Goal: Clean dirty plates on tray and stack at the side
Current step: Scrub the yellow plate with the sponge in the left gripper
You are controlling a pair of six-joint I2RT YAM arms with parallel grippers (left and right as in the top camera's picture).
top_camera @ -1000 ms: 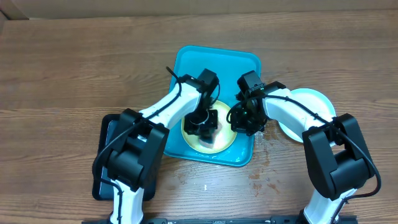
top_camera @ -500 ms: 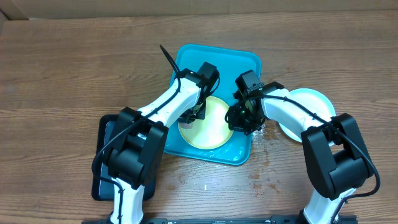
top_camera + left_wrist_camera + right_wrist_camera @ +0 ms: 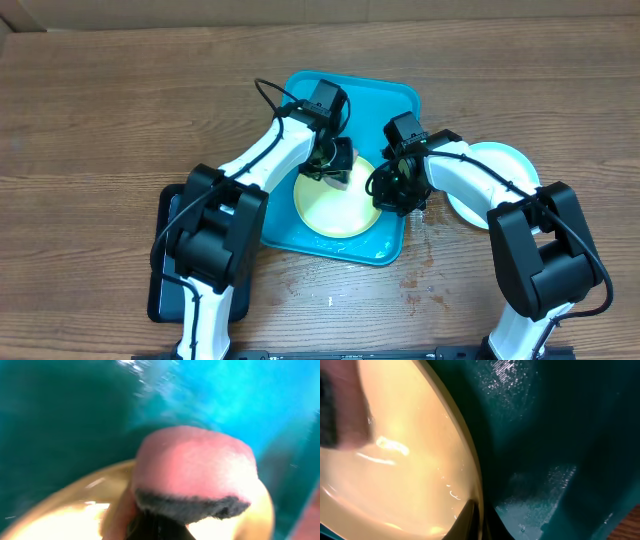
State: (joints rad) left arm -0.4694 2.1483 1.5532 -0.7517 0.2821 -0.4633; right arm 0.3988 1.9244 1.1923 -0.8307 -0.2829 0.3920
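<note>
A yellow-green rimmed plate (image 3: 342,205) lies on the turquoise tray (image 3: 300,100). My left gripper (image 3: 335,165) is shut on a pink sponge with a dark scrubbing side (image 3: 195,470) and presses it on the plate's far edge (image 3: 60,520). My right gripper (image 3: 392,190) is shut on the plate's right rim (image 3: 479,515); the plate's pale face (image 3: 395,460) and the wet tray (image 3: 560,435) fill the right wrist view. A light blue rimmed plate (image 3: 500,170) lies on the table right of the tray, partly under my right arm. A third plate is not in view.
A black rectangular tray (image 3: 165,270) lies on the table at the front left, partly under my left arm. The wooden table (image 3: 100,120) runs around both trays. Small wet marks (image 3: 415,275) show near the turquoise tray's front right corner.
My left gripper has moved with the sponge from the plate's middle out to its left side, then to its far edge. My right gripper has kept its hold on the rim.
</note>
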